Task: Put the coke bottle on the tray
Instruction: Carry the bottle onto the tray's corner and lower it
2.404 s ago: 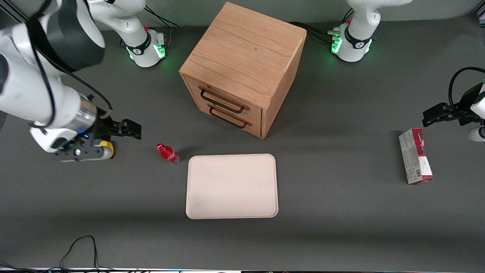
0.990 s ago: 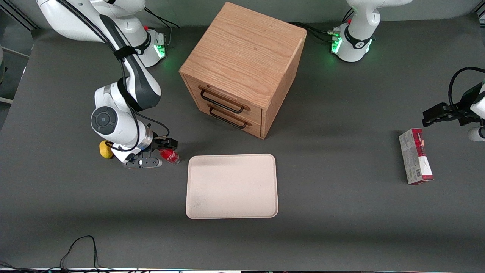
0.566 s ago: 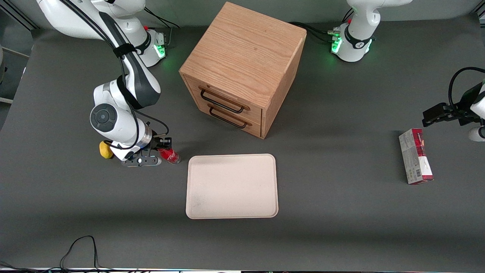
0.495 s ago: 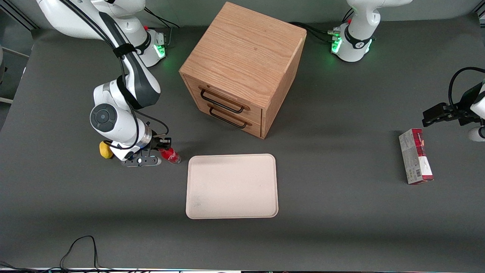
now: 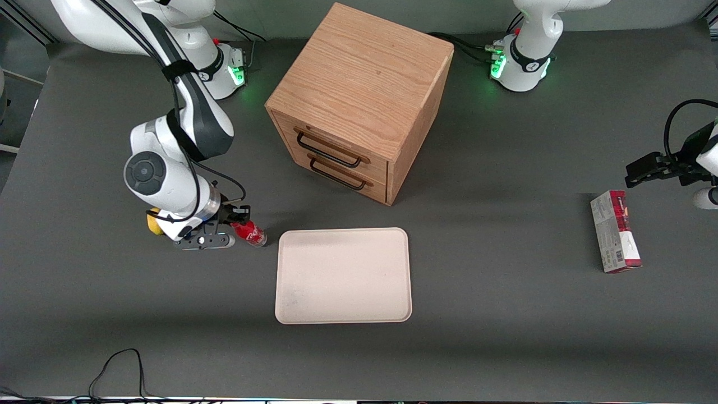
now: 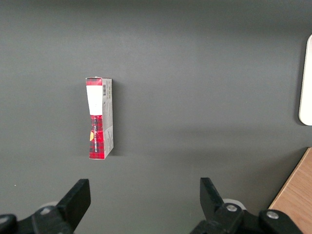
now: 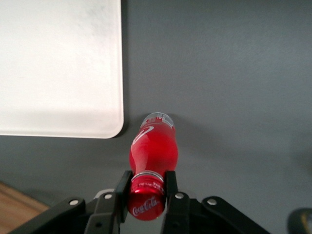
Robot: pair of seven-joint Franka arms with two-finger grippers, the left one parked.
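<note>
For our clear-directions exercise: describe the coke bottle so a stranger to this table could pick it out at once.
Start at the wooden drawer cabinet, then drop to the cream tray in front of it. Beside the tray's corner, toward the working arm's end, stands the coke bottle, its cap pinched in the gripper. It is red and clear-based; the neighbouring object is yellow.

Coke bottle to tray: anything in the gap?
Nothing. In the right wrist view only bare grey table separates the coke bottle from the tray corner. The gripper is shut on the bottle's cap, beside the tray.
</note>
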